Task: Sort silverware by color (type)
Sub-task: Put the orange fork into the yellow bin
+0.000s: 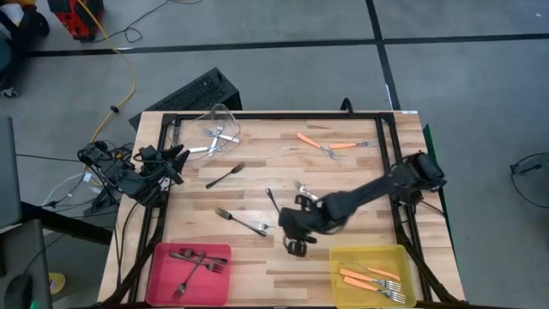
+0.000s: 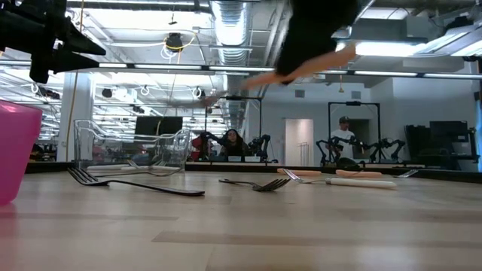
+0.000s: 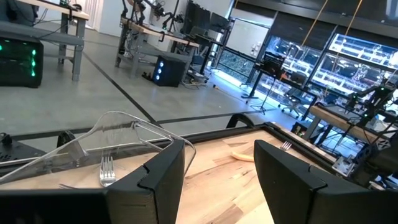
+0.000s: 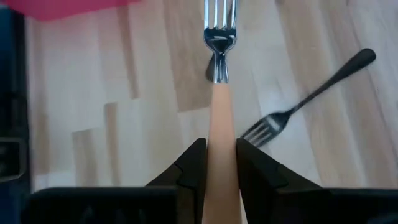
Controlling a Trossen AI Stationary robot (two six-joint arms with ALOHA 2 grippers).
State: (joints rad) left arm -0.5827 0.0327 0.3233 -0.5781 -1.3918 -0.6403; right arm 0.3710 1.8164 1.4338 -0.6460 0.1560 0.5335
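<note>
1. Just beyond the yellow bin (image 1: 371, 254), toward the pink bin's side of it, the right gripper (image 1: 296, 246) hangs above the worktop (image 1: 257, 266) with its jaws clamped on the handle of an orange-handled fork (image 4: 219, 93), silver head pointing away from the wrist.
2. Inside the yellow bin lie several more orange-handled forks (image 1: 371, 279), resting across one another.
3. Far from the yellow bin, near the worktop's back edge, two orange-handled forks (image 1: 326, 144) lie crossed on the bare wood.
4. Between the yellow bin and the pink bin (image 1: 190, 273), three dark forks (image 1: 242, 222) lie loose on the wood: one long one closest to the pink bin, one short one beside the right gripper, one farther back toward the clear bin.
5. Across from the yellow bin, the pink bin holds a few dark forks (image 1: 196, 262).
6. Diagonally opposite the yellow bin, the clear bin (image 1: 217, 129) at the back corner holds white-handled forks (image 1: 216, 137).
7. Well away from the yellow bin, beside the clear bin at the worktop's edge, the left gripper (image 3: 217, 180) waits with its jaws apart and nothing between them.
</note>
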